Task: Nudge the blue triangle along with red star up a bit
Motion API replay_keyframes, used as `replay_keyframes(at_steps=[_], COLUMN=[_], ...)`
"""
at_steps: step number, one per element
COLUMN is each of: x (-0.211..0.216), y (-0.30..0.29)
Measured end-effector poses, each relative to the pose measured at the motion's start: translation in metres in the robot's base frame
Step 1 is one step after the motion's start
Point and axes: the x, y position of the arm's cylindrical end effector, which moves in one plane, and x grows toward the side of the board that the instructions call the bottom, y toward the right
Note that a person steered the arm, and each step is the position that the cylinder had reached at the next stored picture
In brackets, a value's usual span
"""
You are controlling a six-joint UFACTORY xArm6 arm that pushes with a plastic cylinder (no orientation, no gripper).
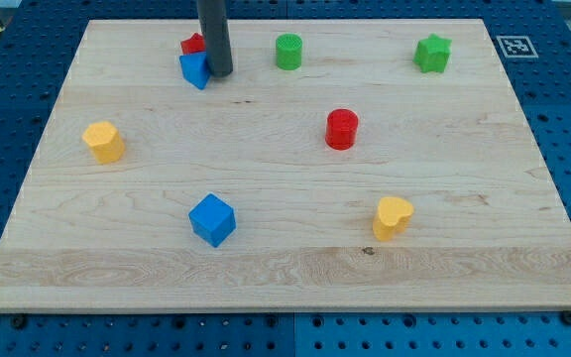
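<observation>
The blue triangle (195, 70) lies near the view's top left of the wooden board (285, 273). The red star (193, 45) sits just above it, touching it and partly hidden behind it. My tip (221, 73) stands right against the blue triangle's right side, a little below and to the right of the red star. The dark rod rises out of the view's top.
A green cylinder (288, 52) and a green star (432, 54) lie along the top. A red cylinder (342, 129) is right of centre. A yellow block (103, 142) is at the left. A blue cube (212, 219) and a yellow heart (392, 217) lie lower down.
</observation>
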Motion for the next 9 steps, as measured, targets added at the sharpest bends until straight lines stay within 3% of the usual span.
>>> replay_keyframes(at_steps=[2, 4, 6, 9], x=[-0.007, 0.011, 0.056, 0.033], y=[-0.02, 0.016, -0.016, -0.038])
